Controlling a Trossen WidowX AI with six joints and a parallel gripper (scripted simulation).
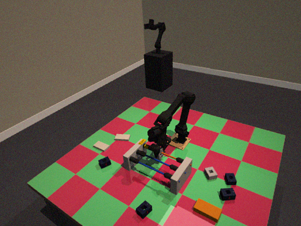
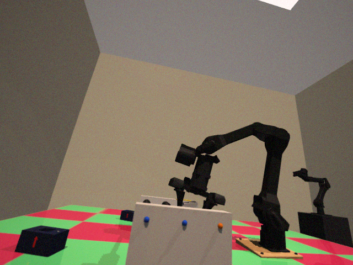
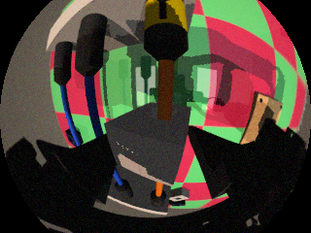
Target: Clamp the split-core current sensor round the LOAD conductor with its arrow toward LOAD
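Observation:
The dark grey sensor [image 3: 146,141] is round the brown-orange conductor [image 3: 165,92] [image 1: 169,156], beside the yellow-marked end at the LOAD-tagged post [image 1: 138,152]. It looks closed and sits askew between my fingers. My gripper [image 1: 156,153] [image 2: 193,206] [image 3: 156,130] points down into the frame and is shut on the sensor. The dark fingers stand wide, their tips against its two sides; lower in the wrist view a gap shows beside the right finger. The arrow and the latch cannot be made out.
Two blue conductors [image 1: 152,158] [image 1: 151,167] run beside the orange one to the other post [image 1: 182,174] [image 2: 179,236]. Several dark blocks, one at the front [image 1: 144,209], an orange slab [image 1: 207,210], a white block [image 1: 211,173] and two pale plates [image 1: 122,137] [image 1: 100,146] lie around.

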